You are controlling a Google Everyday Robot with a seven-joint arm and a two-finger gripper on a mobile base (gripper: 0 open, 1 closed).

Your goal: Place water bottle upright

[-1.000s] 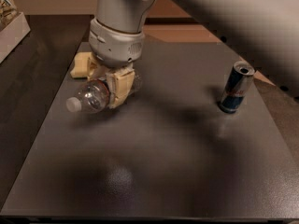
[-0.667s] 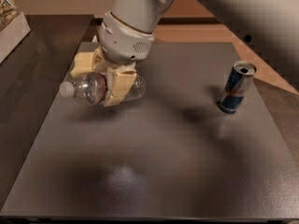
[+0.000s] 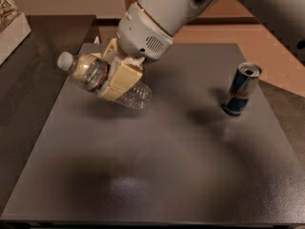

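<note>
The water bottle (image 3: 90, 72) is a clear ribbed plastic bottle with a white cap and a label band edged in red. It hangs in the air above the left part of the dark table (image 3: 157, 175), tilted, with its cap up and to the left. My gripper (image 3: 114, 75) is shut on the bottle's middle, its cream fingers (image 3: 121, 80) on either side of the label. The white arm reaches in from the upper right.
A blue-and-silver drink can (image 3: 241, 89) stands upright at the right side of the table. A white box (image 3: 12, 27) sits on the darker surface at the far left. The table's front edge runs along the bottom.
The gripper has raised the bottle a little higher and turned it, so the cap now points up and to the left instead of lying level. The can has not moved.
</note>
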